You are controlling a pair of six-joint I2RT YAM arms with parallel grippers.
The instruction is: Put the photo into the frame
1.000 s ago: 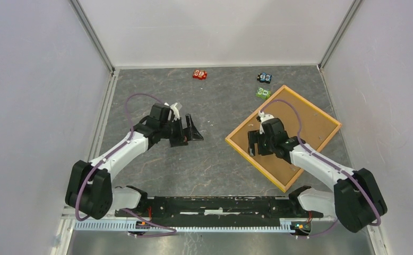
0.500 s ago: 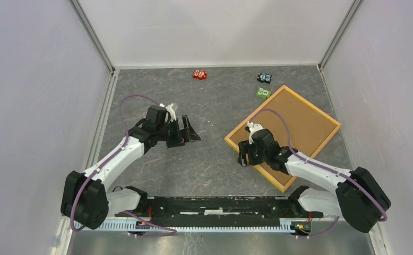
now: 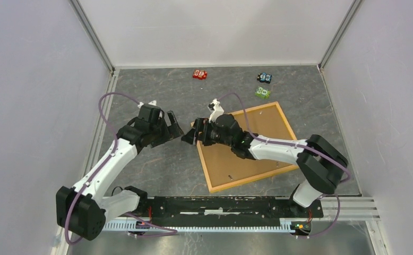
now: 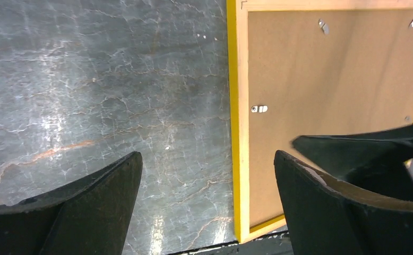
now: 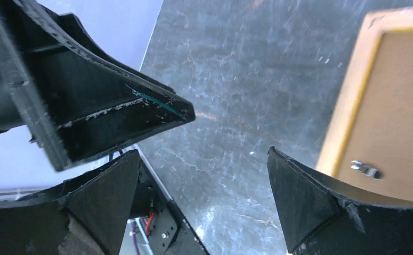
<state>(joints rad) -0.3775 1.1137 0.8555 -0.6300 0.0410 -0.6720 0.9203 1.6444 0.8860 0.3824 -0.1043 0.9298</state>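
Note:
The frame (image 3: 203,159), yellow-orange wood, lies back up at the centre right of the table, with the brown backing board (image 3: 249,141) inside its rails. The photo is not in view. My right gripper (image 3: 190,136) is open and empty just off the frame's far left corner. My left gripper (image 3: 174,129) is open and empty, close to the left of it and facing it. The left wrist view shows the frame's rail (image 4: 235,133), the board (image 4: 326,79) and a right finger (image 4: 363,149). The right wrist view shows the frame's rail (image 5: 353,90) and a left finger (image 5: 103,106).
Three small toy blocks lie at the back: red (image 3: 199,74), blue-black (image 3: 265,78) and green (image 3: 263,93). Small metal clips (image 4: 258,109) sit on the board. The black base rail (image 3: 220,204) runs along the near edge. White walls enclose the grey table.
The frame has slid left and turned, from the right side toward the centre. My right gripper has swung left past the frame's corner. My left gripper has drawn back slightly to the left.

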